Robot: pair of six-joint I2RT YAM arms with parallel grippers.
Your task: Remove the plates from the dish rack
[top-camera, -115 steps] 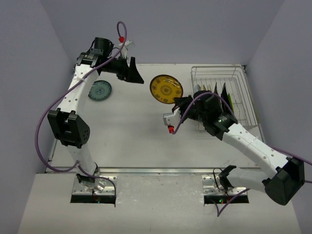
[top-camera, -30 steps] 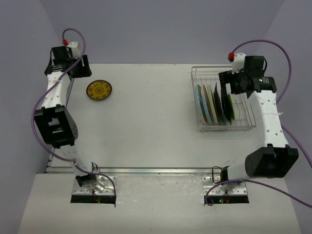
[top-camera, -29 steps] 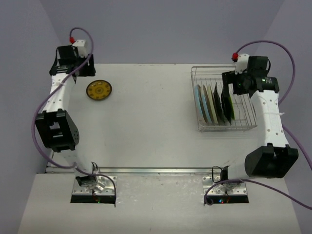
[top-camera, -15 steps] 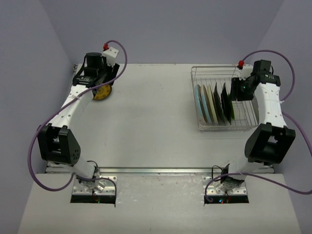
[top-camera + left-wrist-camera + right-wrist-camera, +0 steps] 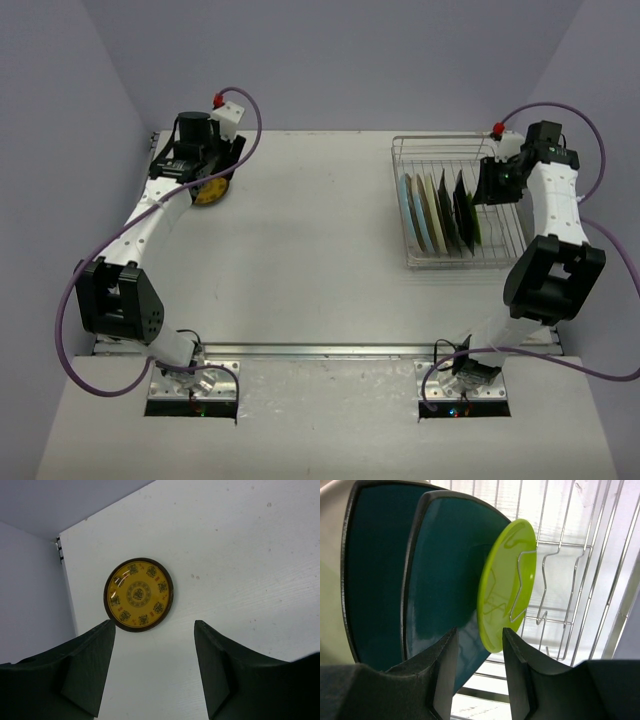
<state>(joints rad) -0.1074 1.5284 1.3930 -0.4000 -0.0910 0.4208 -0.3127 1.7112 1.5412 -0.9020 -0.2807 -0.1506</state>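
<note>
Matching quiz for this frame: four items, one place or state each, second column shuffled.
1. yellow patterned plate
2. lime-green plate
3. dark teal plate
4. left hand

a. upright, lower rim between the fingers of the right hand
b. open, holding nothing
c. flat on the table
d. upright in the dish rack, rounded-square

Pairs: 1-c, 2-a, 3-d, 4-b

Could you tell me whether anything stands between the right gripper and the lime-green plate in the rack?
Nothing visible does. The right gripper has a finger on each side of the lower rim of the lime-green plate. The dark teal plate stands close beside it, and a dish rack wire crosses its other face.
</note>
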